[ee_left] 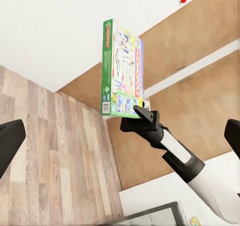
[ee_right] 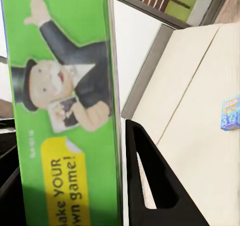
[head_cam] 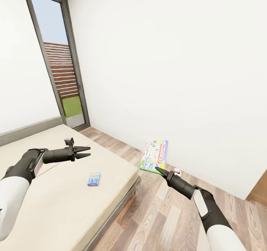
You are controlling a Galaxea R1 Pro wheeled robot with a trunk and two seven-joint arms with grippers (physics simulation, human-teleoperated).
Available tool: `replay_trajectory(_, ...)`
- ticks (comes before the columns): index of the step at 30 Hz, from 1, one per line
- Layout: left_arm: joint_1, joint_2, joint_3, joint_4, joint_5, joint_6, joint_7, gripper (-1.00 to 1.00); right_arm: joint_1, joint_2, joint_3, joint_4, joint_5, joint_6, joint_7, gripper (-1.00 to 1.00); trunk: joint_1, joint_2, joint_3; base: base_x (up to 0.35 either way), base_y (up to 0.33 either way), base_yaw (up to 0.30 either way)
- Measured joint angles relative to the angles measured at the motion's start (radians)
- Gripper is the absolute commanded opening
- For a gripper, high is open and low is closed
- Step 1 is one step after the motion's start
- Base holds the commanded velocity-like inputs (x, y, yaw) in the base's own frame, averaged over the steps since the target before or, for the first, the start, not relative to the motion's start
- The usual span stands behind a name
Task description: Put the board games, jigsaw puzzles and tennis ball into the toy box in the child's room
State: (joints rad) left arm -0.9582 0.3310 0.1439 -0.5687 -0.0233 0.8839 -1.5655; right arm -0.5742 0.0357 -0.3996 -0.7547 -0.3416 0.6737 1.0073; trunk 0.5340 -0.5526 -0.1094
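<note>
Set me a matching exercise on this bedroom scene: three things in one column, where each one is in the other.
Things:
1. white, green-edged Monopoly box
2. small blue game box
3. left gripper

Places:
A. lying flat on the beige mattress
B. open, hovering above the mattress
C. clamped in the right gripper, over the wood floor

Pairs: 1-C, 2-A, 3-B
</note>
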Motion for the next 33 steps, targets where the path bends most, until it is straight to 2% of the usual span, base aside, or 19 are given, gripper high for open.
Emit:
replay_trajectory(22,0.0,0.0,0.001,0.0,0.0,0.0,0.0,1.0,0.0,0.0,0.0,0.0,0.0,0.0,-0.001,-1.0,-0.085,0.154,0.089,0.0,0.0,-0.257)
replay_trajectory(33,0.0,0.0,0.001,0.0,0.0,0.0,0.0,1.0,-0.001,0.0,0.0,0.0,0.001,0.0,0.0,-1.0,-0.084,0.154,0.098,0.0,0.0,-0.257)
